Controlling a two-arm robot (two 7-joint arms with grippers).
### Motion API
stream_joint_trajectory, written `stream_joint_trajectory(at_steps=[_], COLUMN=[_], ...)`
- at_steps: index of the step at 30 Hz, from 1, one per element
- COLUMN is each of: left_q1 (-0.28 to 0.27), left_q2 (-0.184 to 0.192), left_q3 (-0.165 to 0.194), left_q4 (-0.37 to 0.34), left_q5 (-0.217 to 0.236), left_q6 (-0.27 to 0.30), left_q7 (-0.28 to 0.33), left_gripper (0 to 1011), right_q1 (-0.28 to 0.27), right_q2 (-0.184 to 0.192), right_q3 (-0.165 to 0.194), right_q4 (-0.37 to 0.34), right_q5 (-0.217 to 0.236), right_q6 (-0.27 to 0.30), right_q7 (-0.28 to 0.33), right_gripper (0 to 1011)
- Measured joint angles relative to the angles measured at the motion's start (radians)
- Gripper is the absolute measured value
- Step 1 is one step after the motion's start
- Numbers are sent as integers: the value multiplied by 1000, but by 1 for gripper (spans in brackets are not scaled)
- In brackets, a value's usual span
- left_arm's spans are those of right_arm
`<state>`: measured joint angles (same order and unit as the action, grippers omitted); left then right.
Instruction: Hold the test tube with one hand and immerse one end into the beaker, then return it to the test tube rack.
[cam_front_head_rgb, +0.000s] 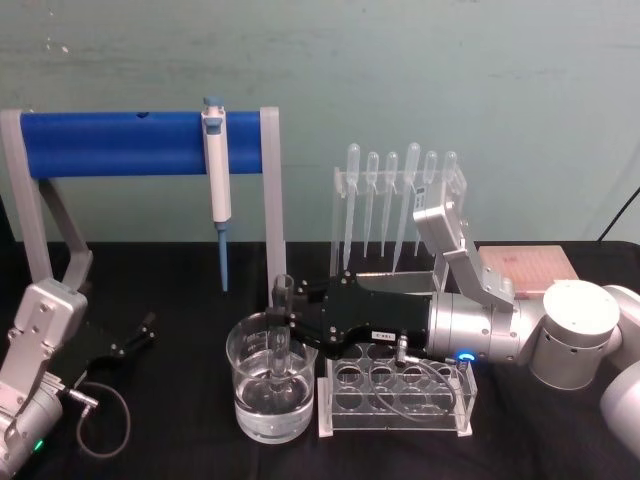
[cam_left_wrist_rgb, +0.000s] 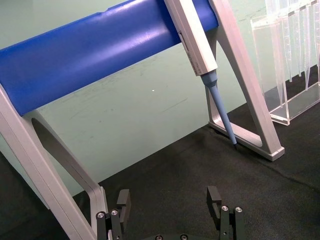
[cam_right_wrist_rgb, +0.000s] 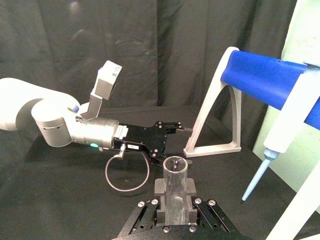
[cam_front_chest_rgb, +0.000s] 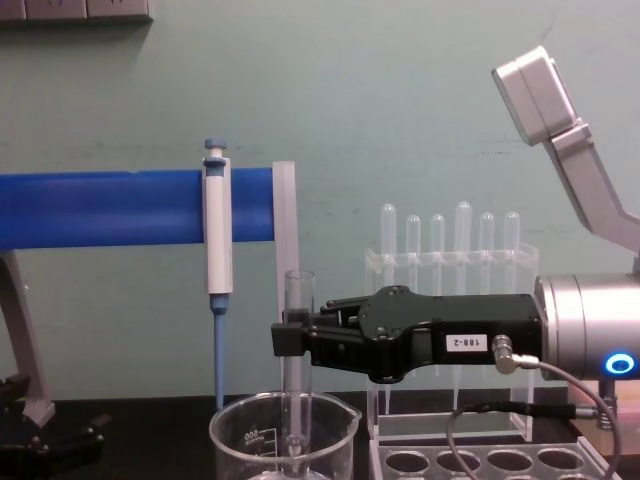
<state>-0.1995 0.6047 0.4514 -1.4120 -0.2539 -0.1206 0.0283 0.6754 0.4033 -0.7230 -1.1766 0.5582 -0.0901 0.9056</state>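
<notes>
Over beaker, my right gripper closed on upright test tube, gripping upper part; round end down inside beaker, seemingly in liquid. Dip about done; lift-out and return to clear rack remain. Left gripper parked far left, fingers apart, empty.

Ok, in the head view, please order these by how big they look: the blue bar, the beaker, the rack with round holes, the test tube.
1. The blue bar.
2. The rack and the beaker: too alike to rank.
3. The test tube, held by the right hand with its lower end in the beaker.
</notes>
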Motion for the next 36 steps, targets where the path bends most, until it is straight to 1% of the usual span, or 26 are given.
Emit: stream_joint_trajectory(at_steps=[36], left_q1=[0], left_q2=[0], left_q3=[0], left_q4=[0], left_q5=[0], left_q6=[0], left_q7=[0], left_gripper=[1000], right_q1=[0], right_q2=[0], right_q3=[0], right_q4=[0], right_q5=[0], right_q6=[0], right_q7=[0], right_gripper=[224])
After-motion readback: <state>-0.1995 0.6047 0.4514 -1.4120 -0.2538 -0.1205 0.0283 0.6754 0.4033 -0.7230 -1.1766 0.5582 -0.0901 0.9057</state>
